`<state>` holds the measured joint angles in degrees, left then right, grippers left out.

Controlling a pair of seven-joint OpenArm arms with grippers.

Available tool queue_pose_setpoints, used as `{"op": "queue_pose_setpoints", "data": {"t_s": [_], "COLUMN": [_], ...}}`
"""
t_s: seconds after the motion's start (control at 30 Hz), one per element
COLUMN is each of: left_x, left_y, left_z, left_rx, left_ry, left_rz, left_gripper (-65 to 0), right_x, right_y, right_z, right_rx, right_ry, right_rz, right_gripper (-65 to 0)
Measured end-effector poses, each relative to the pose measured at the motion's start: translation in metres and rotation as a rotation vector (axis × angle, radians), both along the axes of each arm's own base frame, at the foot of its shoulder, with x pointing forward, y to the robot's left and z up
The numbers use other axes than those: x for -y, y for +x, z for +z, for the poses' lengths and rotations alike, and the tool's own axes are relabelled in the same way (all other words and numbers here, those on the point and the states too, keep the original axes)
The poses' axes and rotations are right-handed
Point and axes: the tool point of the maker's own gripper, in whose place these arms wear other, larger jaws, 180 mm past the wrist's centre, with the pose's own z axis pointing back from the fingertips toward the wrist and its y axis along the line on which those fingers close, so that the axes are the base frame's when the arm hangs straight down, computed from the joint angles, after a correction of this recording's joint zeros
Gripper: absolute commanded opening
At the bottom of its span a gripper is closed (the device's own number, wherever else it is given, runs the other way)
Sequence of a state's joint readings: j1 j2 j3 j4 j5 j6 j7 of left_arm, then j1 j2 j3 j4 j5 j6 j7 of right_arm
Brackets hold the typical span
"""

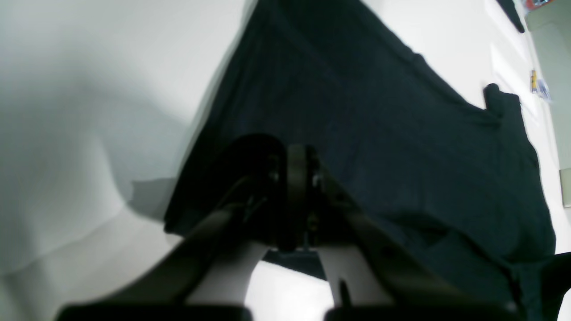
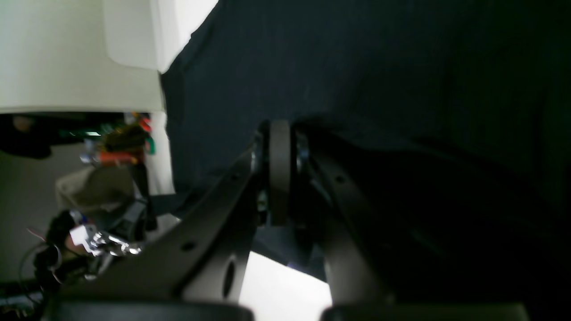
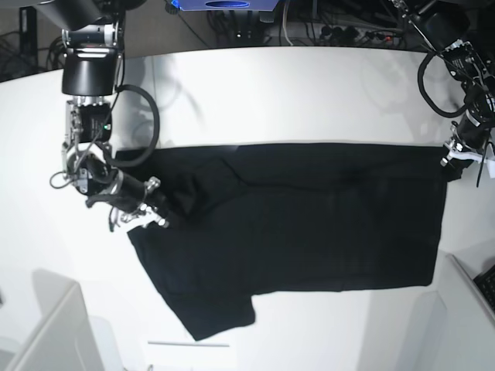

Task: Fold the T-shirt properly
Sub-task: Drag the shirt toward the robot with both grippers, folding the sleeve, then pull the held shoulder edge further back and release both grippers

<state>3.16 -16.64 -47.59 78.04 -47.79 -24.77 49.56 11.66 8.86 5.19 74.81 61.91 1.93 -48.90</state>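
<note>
I am pinching the black T-shirt (image 3: 309, 224) taut with my closed left gripper (image 3: 451, 158) and right gripper (image 3: 158, 210), readying to release it

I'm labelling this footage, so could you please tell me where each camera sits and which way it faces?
Left wrist: rides the left arm, looks along the shut left gripper at the T-shirt on the white table.
Right wrist: rides the right arm, looks along the shut right gripper pinching black cloth.
Base: overhead, looks down at the spread shirt; both arms show, one at each end.
Shared: all three show the T-shirt.
</note>
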Motion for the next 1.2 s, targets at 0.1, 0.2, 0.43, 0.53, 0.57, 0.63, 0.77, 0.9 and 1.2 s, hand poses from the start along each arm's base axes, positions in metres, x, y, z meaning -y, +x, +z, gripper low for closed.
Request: {"op": "queue_pose_setpoints", "data": {"t_s": [0.1,0.2,0.43,0.53,0.57,0.63,0.77,0.9,1.2], "left_x": [0.0,-0.004,-0.008,-0.009,-0.009,-0.008,-0.009,-0.008,-0.059], "left_y": [0.006,0.011,0.01,0.02,0.022,0.021,0.037,0.037,-0.038], "left_z": [0.004,0.006,0.005,0.013,0.013,0.012,0.021,0.03,0.047], "left_rx": [0.012,0.001,-0.013,0.021,0.025,0.02,0.054,0.072,0.053], "left_ry": [0.003,0.038,0.056,0.05,0.045,0.045,0.028,0.051,0.17], "left_rz": [-0.001,0.0,0.008,0.014,0.015,0.015,0.025,0.017,0.164], "left_gripper": [-65.0,-65.0,-53.6,-38.0,-32.3,-23.2,-12.7,-12.2,-12.3], "right_x": [-0.006,-0.006,-0.005,-0.003,-0.002,-0.002,0.011,0.039,0.089], "right_y": [0.001,0.001,0.001,0.001,0.001,0.0,0.001,-0.006,-0.06], "right_z": [0.0,0.0,-0.001,0.0,-0.001,-0.002,-0.005,-0.001,-0.004], "right_rx": [0.011,0.012,0.011,0.013,0.011,0.01,0.028,0.063,0.022], "right_ry": [-0.005,-0.008,-0.01,-0.012,-0.013,-0.012,-0.003,-0.015,-0.081], "right_rz": [0.006,0.008,0.006,0.002,0.0,-0.002,-0.078,-0.179,-0.469], "right_gripper": [-65.0,-65.0,-65.0,-55.4,-49.8,-43.4,-42.8,-42.3,-29.9]}}
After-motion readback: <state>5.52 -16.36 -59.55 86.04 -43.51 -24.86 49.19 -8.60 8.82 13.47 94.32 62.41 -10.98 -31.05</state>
